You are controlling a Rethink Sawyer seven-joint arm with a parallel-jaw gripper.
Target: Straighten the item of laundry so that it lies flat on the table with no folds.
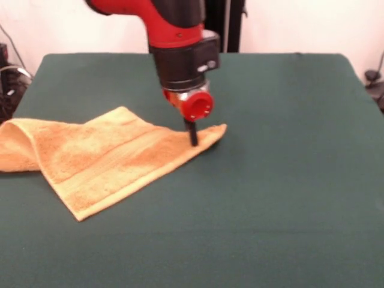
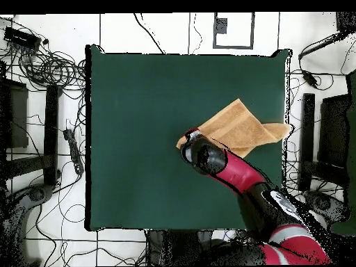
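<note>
Spreading wide under everything, the table (image 1: 288, 198) shows a great deal of bare green cloth: in the front view the whole right half and the near strip lie open, and so does the far strip behind the arm. The left side is the crowded one. There the towel (image 1: 108, 159) lies, and its left end sits right at the table's left edge, where the cloth is doubled over into a rounded fold. From that fold it runs rightward, narrowing to a pointed corner close to the table's middle. One corner points toward the near edge, with the woven band running just inside the near hem. A second layer shows along the far side, where a flap lies over the rest, so the towel is not flat.

In the overhead view the towel (image 2: 240, 128) sits against the right edge of the table (image 2: 139, 104), about halfway between the far and near edges, with open cloth to the left of it.

The gripper (image 1: 193, 137) comes down from the red and black arm directly onto the towel's pointed right corner. Its dark tip touches the cloth there. Only one slim black finger line is clear, so I cannot tell whether it is spread or pinching the corner.
</note>
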